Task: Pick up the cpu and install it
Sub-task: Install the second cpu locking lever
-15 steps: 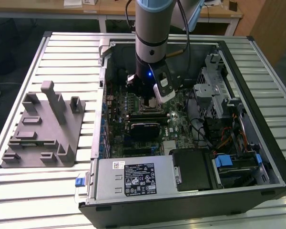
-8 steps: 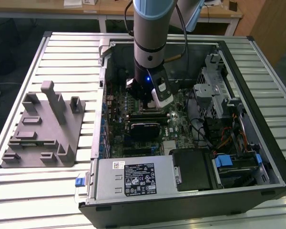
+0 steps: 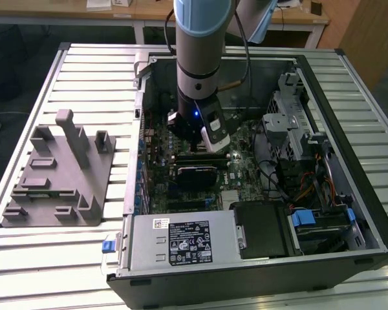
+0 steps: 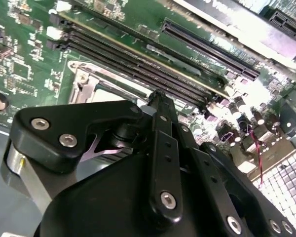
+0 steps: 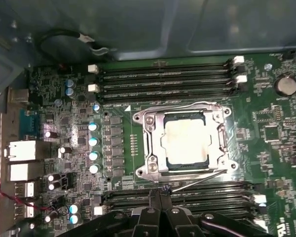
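Observation:
The cpu (image 5: 185, 142), a pale silvery square, lies flat inside the metal-framed socket (image 5: 149, 143) on the green motherboard (image 5: 276, 133) in the first wrist view. My gripper (image 5: 160, 191) hangs above the memory slots beside the socket, apart from the cpu, shut with nothing between its fingers. In the second wrist view the gripper (image 4: 157, 96) ends just short of the socket's frame (image 4: 84, 79). In the exterior view the gripper (image 3: 204, 139) reaches down into the open computer case (image 3: 349, 194) over the motherboard (image 3: 158, 187).
A grey plastic block fixture (image 3: 58, 174) stands on the slatted table at the exterior view's left. Inside the case are a power supply (image 3: 181, 242) at the front, and a drive cage (image 3: 291, 123) and cables at the exterior view's right. Memory slots (image 5: 163, 79) run along both sides of the socket.

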### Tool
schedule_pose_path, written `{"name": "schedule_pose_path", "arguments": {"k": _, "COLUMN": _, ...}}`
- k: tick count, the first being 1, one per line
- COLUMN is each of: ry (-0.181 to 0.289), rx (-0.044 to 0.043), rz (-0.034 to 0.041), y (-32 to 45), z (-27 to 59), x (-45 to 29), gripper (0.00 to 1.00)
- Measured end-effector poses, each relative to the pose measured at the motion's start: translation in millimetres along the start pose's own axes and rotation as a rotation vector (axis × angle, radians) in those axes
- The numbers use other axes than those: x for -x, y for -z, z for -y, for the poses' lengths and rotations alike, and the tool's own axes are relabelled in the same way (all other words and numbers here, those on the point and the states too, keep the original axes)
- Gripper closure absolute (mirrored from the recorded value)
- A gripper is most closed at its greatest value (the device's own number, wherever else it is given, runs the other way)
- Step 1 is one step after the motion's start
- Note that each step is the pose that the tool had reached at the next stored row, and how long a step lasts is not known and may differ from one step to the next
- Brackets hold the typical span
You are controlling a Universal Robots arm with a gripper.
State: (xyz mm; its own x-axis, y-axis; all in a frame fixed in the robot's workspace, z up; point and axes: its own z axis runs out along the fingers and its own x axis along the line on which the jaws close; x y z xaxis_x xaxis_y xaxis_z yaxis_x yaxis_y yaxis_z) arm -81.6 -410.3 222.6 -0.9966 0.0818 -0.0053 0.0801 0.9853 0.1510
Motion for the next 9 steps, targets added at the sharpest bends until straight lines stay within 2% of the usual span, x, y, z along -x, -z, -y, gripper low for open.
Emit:
{"name": "schedule_pose_path", "arguments": {"k": 5, "ry": 0.000, "rx": 0.0010, "rz": -0.0007, "y": -7.1, "z": 2.9, "x": -1.9, "gripper": 0.89}}
{"name": "schedule_pose_path", "arguments": {"k": 9, "ry": 0.000, "rx": 0.0107, "rz": -0.0014, "y": -10.5, "z": 5.0, "x": -4.3, "gripper": 0.89}}
